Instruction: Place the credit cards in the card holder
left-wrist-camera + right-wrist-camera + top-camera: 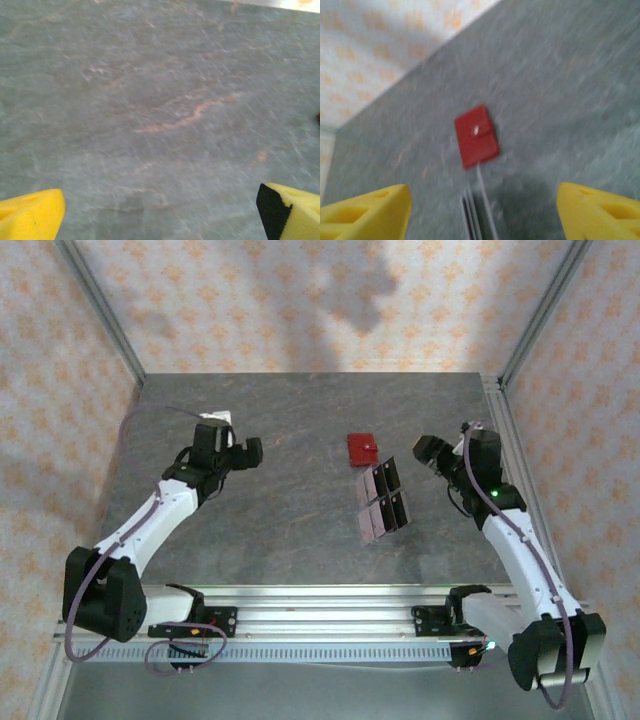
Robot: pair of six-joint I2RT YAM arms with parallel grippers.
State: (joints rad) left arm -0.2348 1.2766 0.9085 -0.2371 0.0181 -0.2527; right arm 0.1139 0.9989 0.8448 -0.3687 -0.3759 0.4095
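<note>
The card holder (362, 449), small, red and folded shut, lies flat on the grey table, back of centre. Just in front of it several dark glossy credit cards (383, 500) stand upright in a tight cluster. In the right wrist view the card holder (476, 136) shows its snap tab, and the credit cards (472, 215) run edge-on below it. My right gripper (430, 452) hovers to the right of both, its yellow fingers (365, 210) wide apart and open on nothing. My left gripper (250, 452) hangs over bare table at the left, its fingers (30, 215) open too.
An aluminium rail (320, 605) carrying the arm bases runs along the near edge. Metal frame posts (100, 315) and patterned walls close in the back and sides. A small white piece with a cable (215, 419) sits behind the left arm.
</note>
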